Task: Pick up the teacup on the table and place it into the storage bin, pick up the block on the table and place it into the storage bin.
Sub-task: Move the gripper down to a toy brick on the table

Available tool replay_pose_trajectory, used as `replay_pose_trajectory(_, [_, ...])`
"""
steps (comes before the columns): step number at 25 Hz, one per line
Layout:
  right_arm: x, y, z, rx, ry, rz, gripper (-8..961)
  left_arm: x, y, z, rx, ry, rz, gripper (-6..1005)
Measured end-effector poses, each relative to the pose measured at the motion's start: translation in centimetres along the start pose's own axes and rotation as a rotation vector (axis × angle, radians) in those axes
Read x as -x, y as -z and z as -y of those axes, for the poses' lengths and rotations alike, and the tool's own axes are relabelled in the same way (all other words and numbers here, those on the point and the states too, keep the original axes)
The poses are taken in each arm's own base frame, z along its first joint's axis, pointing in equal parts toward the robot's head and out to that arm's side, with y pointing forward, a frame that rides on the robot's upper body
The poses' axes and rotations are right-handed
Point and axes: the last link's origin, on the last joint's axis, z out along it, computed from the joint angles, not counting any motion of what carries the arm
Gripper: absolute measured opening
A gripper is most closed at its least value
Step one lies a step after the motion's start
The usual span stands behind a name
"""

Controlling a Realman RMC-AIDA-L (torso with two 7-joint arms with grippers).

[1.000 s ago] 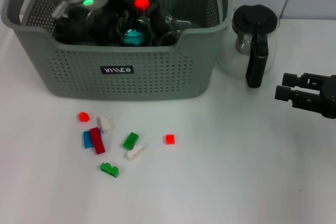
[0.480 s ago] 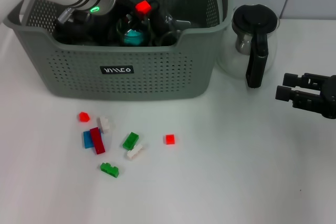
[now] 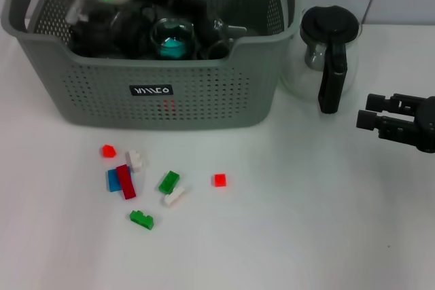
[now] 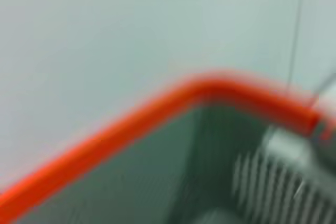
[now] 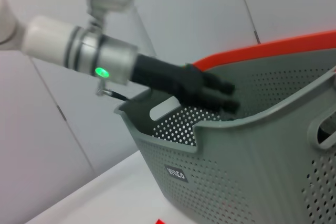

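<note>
The storage bin (image 3: 204,93), a grey-green perforated basket, stands at the back left, and the right wrist view shows it too (image 5: 252,171). My left gripper (image 5: 228,95) hangs open over the bin's inside (image 3: 178,6), with nothing between its fingers. A faint red spot (image 3: 168,105) shows through the holes low in the bin's front wall. A glass teacup (image 3: 173,37) with a teal bottom lies in the bin among other glassware. Several small blocks lie on the table in front of the bin, among them a red one (image 3: 219,180) and a green one (image 3: 169,181). The left wrist view shows the bin's orange rim (image 4: 157,108) and part of its wall.
A glass coffee pot (image 3: 329,52) with a black handle stands right of the bin. My right gripper (image 3: 368,113) rests parked at the right edge, open. More blocks: red (image 3: 109,151), white (image 3: 134,161), blue (image 3: 113,180), dark red (image 3: 126,181), white (image 3: 174,196), green (image 3: 141,219).
The red block held between my left fingers above the bin is gone from them; a red spot now shows low inside the bin. The left arm has drawn back and up. The right arm has not moved.
</note>
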Motion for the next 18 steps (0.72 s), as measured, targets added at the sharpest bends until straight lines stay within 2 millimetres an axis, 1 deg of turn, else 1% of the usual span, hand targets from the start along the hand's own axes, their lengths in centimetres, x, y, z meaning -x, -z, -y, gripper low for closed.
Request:
replay_pose_trajectory(1, [0.0, 0.0, 0.0, 0.001, 0.000, 0.000, 606, -0.3, 1.2, -0.1, 0.026, 0.033, -0.057, 580])
replay_pose_trajectory(2, [0.1, 0.1, 0.0, 0.000, 0.001, 0.000, 606, -0.8, 2.8, -0.3, 0.062, 0.069, -0.134, 626])
replay_pose_trajectory(4, [0.0, 0.1, 0.0, -0.002, 0.002, 0.000, 606, -0.9, 4.8, -0.5, 0.107, 0.106, -0.230, 716])
replay_pose_trajectory(7, [0.0, 0.1, 0.0, -0.004, 0.001, -0.001, 606, -0.4, 7.5, -0.6, 0.139, 0.122, -0.322, 712])
replay_pose_trajectory(10, [-0.1, 0.1, 0.0, -0.006, -0.003, 0.000, 606, 0.5, 8.6, -0.6, 0.147, 0.143, -0.341, 709])
replay_pose_trajectory(14, [-0.1, 0.1, 0.1, -0.007, -0.005, -0.001, 606, 1.6, 9.5, -0.7, 0.193, 0.237, -0.356, 707])
replay_pose_trajectory(18, [-0.1, 0.1, 0.0, 0.000, -0.008, -0.004, 606, 2.5, 10.5, -1.0, 0.281, 0.255, -0.285, 710])
